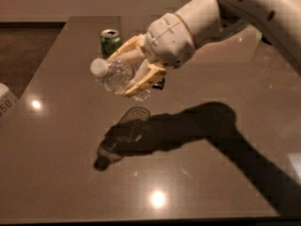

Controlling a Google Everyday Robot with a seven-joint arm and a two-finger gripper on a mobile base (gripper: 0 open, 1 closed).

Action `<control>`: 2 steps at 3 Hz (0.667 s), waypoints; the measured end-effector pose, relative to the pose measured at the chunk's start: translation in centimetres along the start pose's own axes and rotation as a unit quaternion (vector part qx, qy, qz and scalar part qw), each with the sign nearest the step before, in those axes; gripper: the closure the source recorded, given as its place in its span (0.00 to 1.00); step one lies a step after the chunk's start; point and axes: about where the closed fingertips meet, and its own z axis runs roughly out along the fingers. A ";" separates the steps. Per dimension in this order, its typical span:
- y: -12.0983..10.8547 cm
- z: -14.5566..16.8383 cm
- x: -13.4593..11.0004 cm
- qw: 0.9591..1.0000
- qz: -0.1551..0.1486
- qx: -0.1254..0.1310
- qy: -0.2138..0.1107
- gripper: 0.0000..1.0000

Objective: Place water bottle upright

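Note:
My gripper point(129, 69) is shut on the water bottle point(114, 75), a small clear plastic bottle with a white cap point(99, 67). The bottle lies roughly sideways in the cream fingers point(141, 81), cap pointing left, held in the air well above the brown table point(61, 140). Its label band is hidden by the fingers. The arm reaches in from the upper right.
A green soda can point(110, 40) stands upright at the back of the table, behind the gripper. A small dark object point(160, 83) lies just behind the fingers. A white item point(5, 101) sits at the left edge. The arm's shadow falls across the table middle.

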 end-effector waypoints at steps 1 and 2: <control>0.4 -1.8 -0.7 0.999 0.035 0.019 -0.032 1.00; 0.9 -2.7 -1.6 0.994 0.074 0.034 -0.070 1.00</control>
